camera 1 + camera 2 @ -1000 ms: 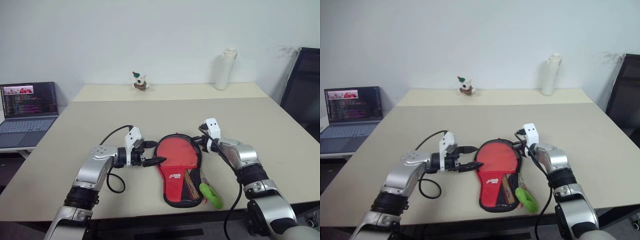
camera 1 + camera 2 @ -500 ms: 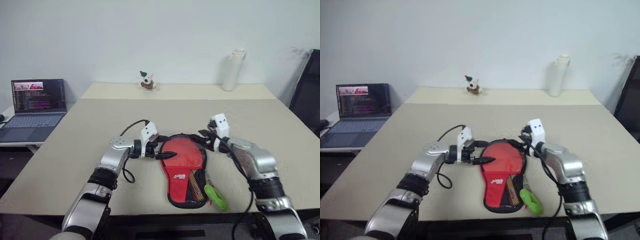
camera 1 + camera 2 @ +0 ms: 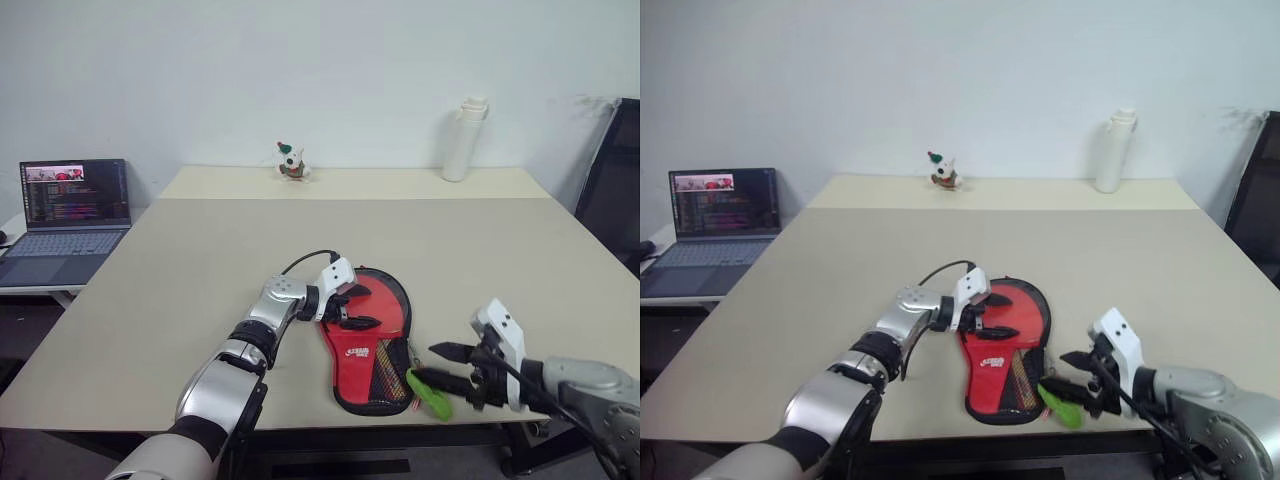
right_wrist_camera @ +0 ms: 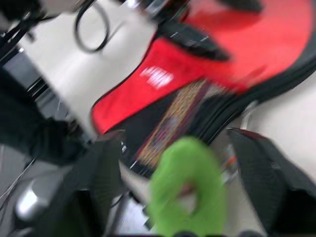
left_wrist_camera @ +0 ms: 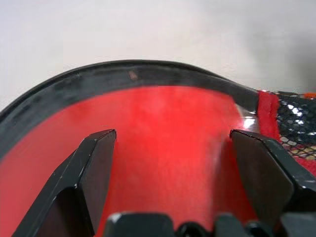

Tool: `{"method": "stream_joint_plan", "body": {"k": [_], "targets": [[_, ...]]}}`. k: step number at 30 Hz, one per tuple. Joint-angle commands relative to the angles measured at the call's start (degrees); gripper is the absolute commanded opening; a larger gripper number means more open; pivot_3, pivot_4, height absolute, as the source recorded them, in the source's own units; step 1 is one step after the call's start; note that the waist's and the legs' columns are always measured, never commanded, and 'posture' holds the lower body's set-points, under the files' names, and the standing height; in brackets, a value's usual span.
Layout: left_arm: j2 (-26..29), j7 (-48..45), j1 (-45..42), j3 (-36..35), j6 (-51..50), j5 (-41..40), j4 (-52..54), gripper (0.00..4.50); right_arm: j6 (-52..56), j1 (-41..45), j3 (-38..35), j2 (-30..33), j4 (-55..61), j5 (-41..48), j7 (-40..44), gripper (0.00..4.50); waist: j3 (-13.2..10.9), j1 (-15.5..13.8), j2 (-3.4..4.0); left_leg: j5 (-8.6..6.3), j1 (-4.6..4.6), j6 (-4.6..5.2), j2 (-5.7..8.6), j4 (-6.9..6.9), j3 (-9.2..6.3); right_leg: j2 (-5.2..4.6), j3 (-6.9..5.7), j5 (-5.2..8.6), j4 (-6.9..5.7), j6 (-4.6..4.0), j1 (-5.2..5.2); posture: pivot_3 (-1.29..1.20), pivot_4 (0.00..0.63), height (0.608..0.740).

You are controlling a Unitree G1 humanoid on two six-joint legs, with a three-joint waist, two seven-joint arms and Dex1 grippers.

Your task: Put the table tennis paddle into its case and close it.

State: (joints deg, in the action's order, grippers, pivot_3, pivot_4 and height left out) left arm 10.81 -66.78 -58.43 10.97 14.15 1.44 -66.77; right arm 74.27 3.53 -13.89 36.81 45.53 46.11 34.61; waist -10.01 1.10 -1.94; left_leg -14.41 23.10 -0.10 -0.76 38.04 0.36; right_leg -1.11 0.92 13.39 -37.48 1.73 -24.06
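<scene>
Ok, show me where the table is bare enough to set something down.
Free: the wide stretch of table between the case and the far strip with the toy and bottle, and the left side toward the laptop. Crowded: the near edge, where left gripper, right gripper and green tag cluster.

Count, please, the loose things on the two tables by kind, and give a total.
Paddle case, red with black mesh: 1
Green tag by the case: 1
Small toy figure: 1
White bottle: 1
Laptop, open on the side table: 1
Total: 5
</scene>
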Motion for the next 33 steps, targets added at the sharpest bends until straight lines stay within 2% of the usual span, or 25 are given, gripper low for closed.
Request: {"method": "stream_joint_plan", "body": {"k": [1, 4, 10, 14, 18, 27, 28, 33], "targets": [[-0.5, 0.0, -1.1, -0.3, 1.9, 1.0, -1.0, 4.03, -0.7, -2.6, 0.4, 1.2, 3.8, -0.1, -2.8, 4.44, 0.0, 0.0, -0.01, 0.0, -0.01, 0.0, 0.0, 0.0, 0.0, -0.01, 0.0, 0.0, 0.01, 0.0, 0.02, 0.0, 0.15, 0.74], [-0.6, -0.2, -0.9, -0.5, 2.2, 1.4, -1.4, 4.03, -2.7, -4.7, 4.1, 1.8, 3.9, -3.3, -5.8, 4.44, 0.0, 0.0, -0.03, 0.0, -0.01, 0.0, -0.01, 0.01, 0.03, -0.01, 0.02, 0.0, 0.08, 0.01, 0.03, 0.0, 0.15, 0.74], [-0.5, -0.3, -0.5, -0.6, 2.5, 1.9, -1.6, 4.03, -11.2, -5.2, 15.4, 4.9, -0.5, -15.5, -10.4, 4.44, 0.0, 0.0, -0.03, 0.0, -0.01, 0.0, 0.01, 0.0, 0.02, -0.01, -0.01, -0.02, 0.22, 0.03, 0.09, 0.0, 0.15, 0.74], [-0.2, -0.3, 0.0, -0.4, 2.8, 2.3, -1.5, 4.03, -15.4, -3.7, 17.2, 3.6, -3.6, -19.7, -12.2, 4.44, 0.0, 0.0, -0.04, 0.0, -0.01, 0.0, 0.04, -0.02, 0.03, 0.0, -0.01, -0.02, 0.27, 0.03, 0.1, 0.0, 0.15, 0.74], [0.2, -0.5, 0.6, -0.1, 3.2, 3.0, -1.7, 4.03, -16.9, -3.6, 14.8, 3.8, -5.4, -20.7, -11.6, 3.56, 0.0, 0.0, -0.04, 0.0, -0.01, 0.0, 0.04, -0.02, 0.03, 0.0, -0.01, -0.02, 0.27, 0.04, 0.11, 0.0, 0.15, 0.74], [-0.3, -1.0, 1.7, 0.8, 3.7, 4.1, -2.0, 4.03, -17.7, -4.7, 10.0, 7.8, -5.8, -20.0, -6.9, 0.26, 0.0, 0.0, -0.04, 0.0, -0.2, 0.0, 0.01, -0.01, -0.05, 0.01, -0.08, -0.02, 0.33, 0.04, 0.39, 0.0, 0.15, 0.74], [-0.4, -1.0, 1.8, 0.8, 3.7, 4.1, -2.1, 4.03, -17.9, -5.3, 9.2, 8.8, -5.5, -19.8, -5.9, 0.04, 0.1, 0.0, -0.03, 0.0, -0.21, 0.0, 0.01, -0.01, -0.05, 0.01, -0.08, -0.02, 0.34, 0.04, 0.4, 0.0, 0.15, 0.74], [-1.0, -1.1, 2.1, 1.0, 3.2, 4.2, -2.4, 4.03, -18.6, -7.9, 7.7, 11.2, -3.1, -18.3, -1.8, 0.04, 0.1, -0.1, -0.03, 0.0, -0.23, 0.0, 0.01, -0.02, -0.09, 0.0, -0.12, -0.02, 0.42, 0.04, 0.47, 0.0, 0.15, 0.74]]}}
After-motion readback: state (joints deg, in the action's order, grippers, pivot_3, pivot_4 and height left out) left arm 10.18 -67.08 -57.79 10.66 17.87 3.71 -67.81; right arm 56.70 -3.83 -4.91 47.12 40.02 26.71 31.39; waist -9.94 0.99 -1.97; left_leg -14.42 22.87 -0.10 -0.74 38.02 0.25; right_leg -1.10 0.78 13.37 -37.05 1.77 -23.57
